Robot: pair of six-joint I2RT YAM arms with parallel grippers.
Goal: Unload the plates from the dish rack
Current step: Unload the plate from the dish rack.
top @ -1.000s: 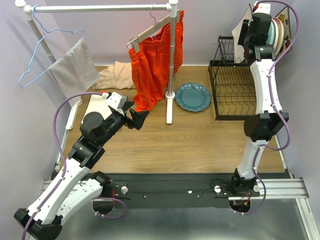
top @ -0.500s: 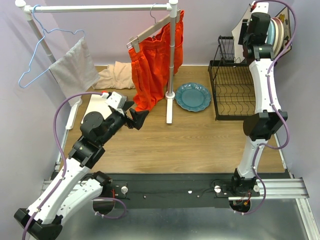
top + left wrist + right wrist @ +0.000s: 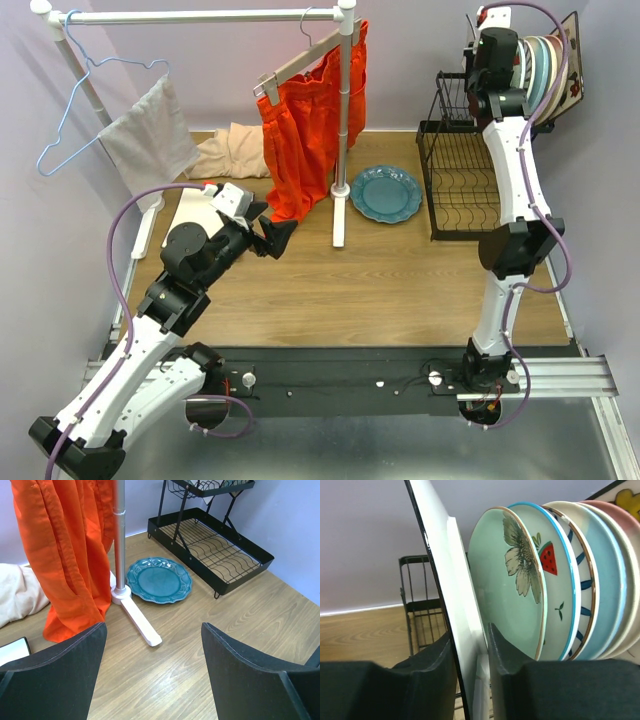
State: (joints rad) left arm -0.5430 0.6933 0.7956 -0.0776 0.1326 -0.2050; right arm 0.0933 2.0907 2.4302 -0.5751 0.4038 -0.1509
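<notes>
The black wire dish rack (image 3: 465,180) stands at the table's right, and its upper shelf carries a row of upright plates (image 3: 545,60). In the right wrist view my right gripper (image 3: 470,635) is shut on a square white plate (image 3: 440,580) with a dark rim, one finger on each face. Behind it stand a pale mint flowered plate (image 3: 510,580), a blue-rimmed one (image 3: 555,580), a blue-striped one (image 3: 582,580) and a light-blue one (image 3: 607,575). A teal plate (image 3: 386,193) lies flat on the table. My left gripper (image 3: 280,238) hovers open over bare wood with nothing between its fingers.
A white clothes rail (image 3: 343,120) with an orange garment (image 3: 305,130) stands left of the teal plate, its foot (image 3: 135,617) on the wood. A grey cloth on a blue hanger (image 3: 145,135) and a beige cloth (image 3: 230,150) sit at the back left.
My right wrist has shifted left and slightly up, uncovering the plate row behind it, and its jaws have narrowed onto the white plate. The left arm has not moved.
</notes>
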